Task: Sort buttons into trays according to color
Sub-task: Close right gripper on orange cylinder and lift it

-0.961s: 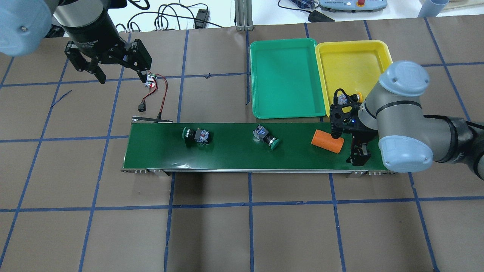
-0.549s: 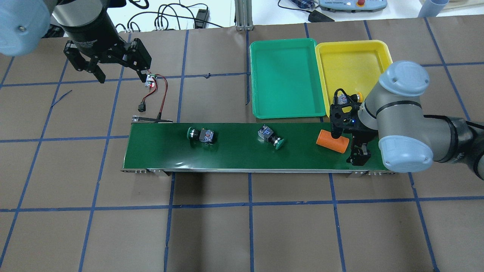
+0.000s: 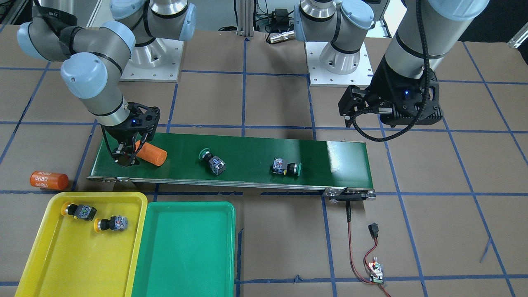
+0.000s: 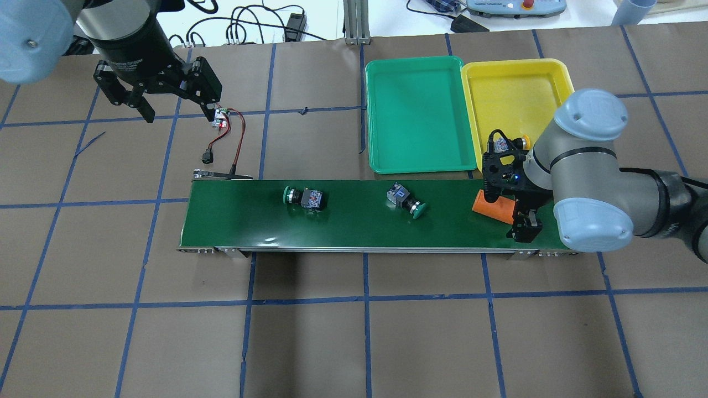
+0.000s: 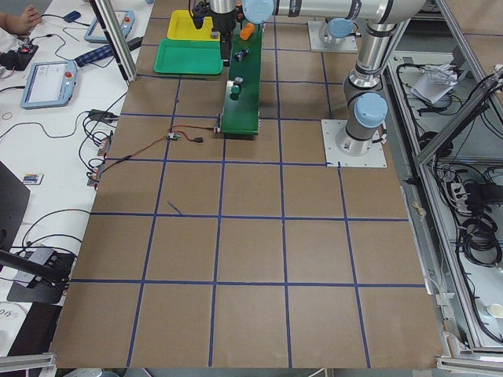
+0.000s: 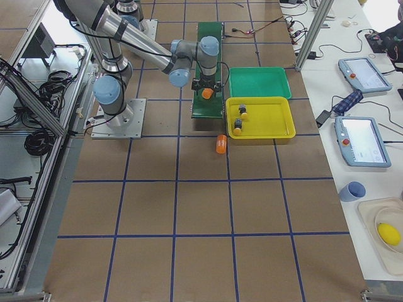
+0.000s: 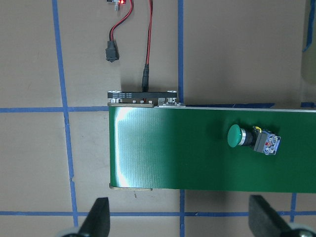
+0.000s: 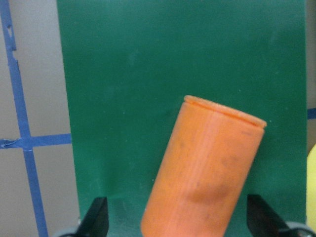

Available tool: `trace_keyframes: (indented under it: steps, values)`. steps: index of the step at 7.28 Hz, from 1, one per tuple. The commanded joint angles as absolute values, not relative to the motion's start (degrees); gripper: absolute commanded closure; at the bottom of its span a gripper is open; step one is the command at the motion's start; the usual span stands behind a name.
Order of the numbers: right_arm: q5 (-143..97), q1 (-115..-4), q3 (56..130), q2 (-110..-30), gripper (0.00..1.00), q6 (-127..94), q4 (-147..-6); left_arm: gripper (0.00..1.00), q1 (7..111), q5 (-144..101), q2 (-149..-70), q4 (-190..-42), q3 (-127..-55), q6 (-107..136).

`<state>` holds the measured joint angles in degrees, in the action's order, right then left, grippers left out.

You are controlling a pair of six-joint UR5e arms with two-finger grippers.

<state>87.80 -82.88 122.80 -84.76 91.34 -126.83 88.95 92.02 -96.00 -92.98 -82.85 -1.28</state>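
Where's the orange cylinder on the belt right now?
Overhead view: the orange cylinder lies at the right end of the conveyor belt, between the fingers of the open right gripper, near the yellow tray.

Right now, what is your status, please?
Left gripper open, off belt. Right gripper open around orange cylinder. Two green buttons on belt; yellow buttons in yellow tray.

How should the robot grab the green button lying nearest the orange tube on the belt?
Probably by the blocky grey-black body, coming straight down from above. That green button lies on its side on the belt, so the body's flat sides face outward for gripping, while the round cap would likely slip.
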Motion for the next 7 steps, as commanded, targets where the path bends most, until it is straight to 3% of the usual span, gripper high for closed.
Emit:
trace_keyframes:
  steps: [1,7]
  values:
    - [87.8,-82.9,122.8,-84.6,0.00,91.4,-126.8,0.00,88.9,92.0,-95.5,-93.0,-83.1,-1.3]
    - [87.8,-82.9,122.7,-84.6,0.00,91.4,-126.8,0.00,88.9,92.2,-95.5,-92.9,-83.2,-1.3]
